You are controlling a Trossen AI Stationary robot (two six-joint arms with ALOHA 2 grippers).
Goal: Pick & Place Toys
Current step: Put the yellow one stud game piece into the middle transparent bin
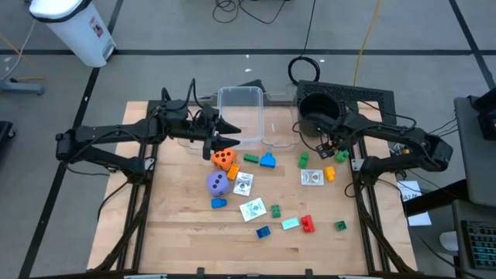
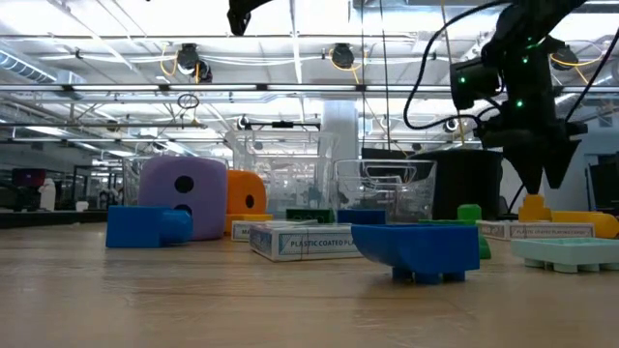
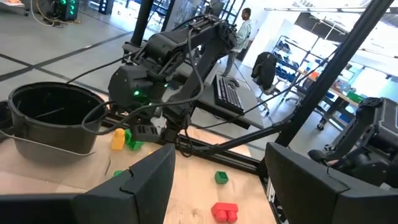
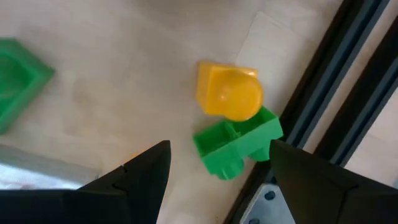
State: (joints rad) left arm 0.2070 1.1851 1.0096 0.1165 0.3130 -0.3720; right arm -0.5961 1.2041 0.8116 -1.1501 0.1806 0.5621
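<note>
right gripper [image 4: 217, 171], fingers spread and empty, hovers over a yellow plastic block [image 4: 228, 92] touching a green plastic block [image 4: 237, 144], at three o'clock on the wooden table [image 1: 178, 232]; left gripper [image 1: 226, 133], also spread, hovers above the orange dotted die [image 1: 223, 159].

Two dice [image 1: 222, 170] lie left of scattered blocks [image 1: 304, 224].

The white card box [image 2: 305, 241] reads "PLASTIC COATED PLA…" — nothing else is legible.

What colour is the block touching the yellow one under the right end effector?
Green block, clearest in right wrist view.
</note>
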